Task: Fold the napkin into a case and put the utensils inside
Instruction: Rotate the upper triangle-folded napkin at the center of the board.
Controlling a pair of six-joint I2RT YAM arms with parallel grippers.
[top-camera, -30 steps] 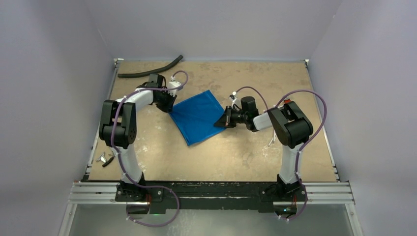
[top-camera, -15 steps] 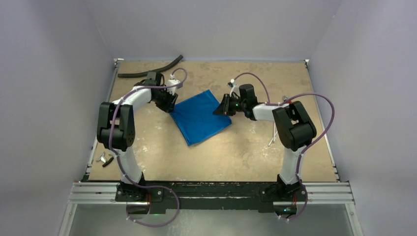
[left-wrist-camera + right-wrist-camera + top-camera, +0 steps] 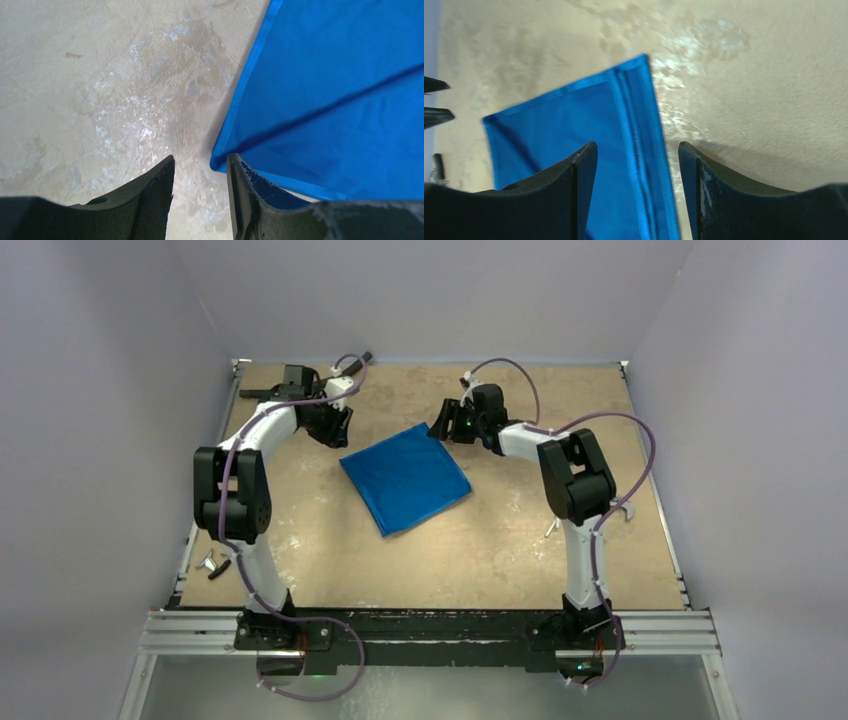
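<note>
Left gripper (image 3: 200, 161): jaws partly spread, nothing between them but bare table (image 3: 500, 555) and the tip of a napkin corner. The napkin's left corner lies just beside its inner finger (image 3: 245, 200); contact cannot be confirmed.

Right gripper (image 3: 638, 147): jaws spread wider, holding nothing. It hangs over the napkin's far corner, and the cloth's stitched right edge runs under the gap.

Napkin (image 3: 405, 480): lies flat at mid-table, turned so its corners point far, near, left and right. It is folded, with a doubled border at the far corner and one straight crease across it near the left corner. Edges are straight.

Room: bare table lies near and right of the cloth. A black hose (image 3: 258, 393) lies along the far-left edge, partly behind the left arm.
</note>
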